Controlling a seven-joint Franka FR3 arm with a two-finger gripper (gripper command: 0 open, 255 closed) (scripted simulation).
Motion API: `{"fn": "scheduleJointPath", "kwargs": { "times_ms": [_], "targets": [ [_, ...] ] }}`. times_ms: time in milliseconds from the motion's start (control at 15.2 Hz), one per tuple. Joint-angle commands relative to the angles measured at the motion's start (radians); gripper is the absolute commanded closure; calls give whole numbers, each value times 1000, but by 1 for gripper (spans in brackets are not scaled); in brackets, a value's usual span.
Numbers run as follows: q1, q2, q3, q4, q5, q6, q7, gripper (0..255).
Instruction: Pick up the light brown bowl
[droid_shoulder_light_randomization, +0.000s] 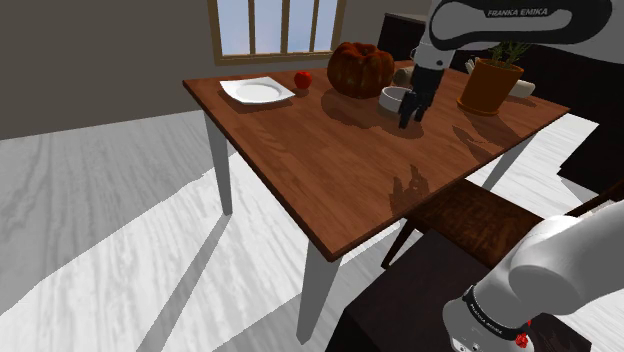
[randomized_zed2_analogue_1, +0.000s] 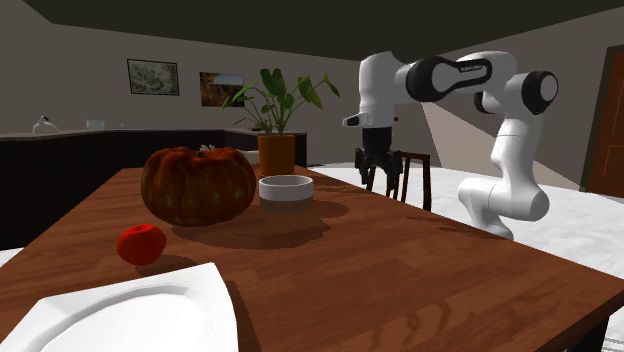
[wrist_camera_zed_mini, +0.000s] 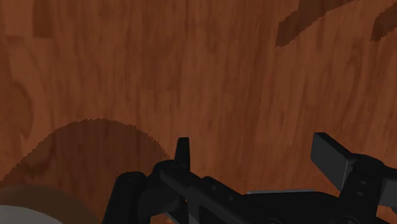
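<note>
Over the far part of the wooden table (droid_shoulder_light_randomization: 330, 170), the black gripper (droid_shoulder_light_randomization: 410, 112) hangs with its 2 fingers (wrist_camera_zed_mini: 331, 156) spread apart; in the wrist view only bare, streaked wood grain lies between them. Just beside it, on the shoulder view's left, sits the bowl (droid_shoulder_light_randomization: 395, 98). It is round, shallow and straight-walled, drawn pale grey-white rather than brown, and it is clear of the fingers. A ribbed, dark orange pumpkin (droid_shoulder_light_randomization: 360, 68) stands close on the bowl's far-left side. Farther left lie a small red fruit (droid_shoulder_light_randomization: 302, 78) and a white plate (droid_shoulder_light_randomization: 257, 91) near the table's far-left corner. On the shoulder view's right, a leafy plant in an orange pot (droid_shoulder_light_randomization: 492, 80) stands near the far-right edge. From the gripper, a broad stretch of smooth wood runs to the near edge, where a wooden chair (droid_shoulder_light_randomization: 470, 215) is drawn up. The shoulder view takes in a window (droid_shoulder_light_randomization: 275, 25); the second exterior view takes in 2 framed pictures (randomized_zed2_analogue_1: 153, 76) above a dark counter (randomized_zed2_analogue_1: 60, 160).
</note>
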Motion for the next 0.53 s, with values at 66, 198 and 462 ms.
{"fn": "scheduleJointPath", "kwargs": {
  "times_ms": [66, 198, 462],
  "targets": [
    [-9, 111, -32, 108, 5, 0, -51, 0],
    [-17, 186, -52, 189, 14, -7, -86, 0],
    [-40, 346, -86, 371, 43, -36, -155, 0]
  ]
}}
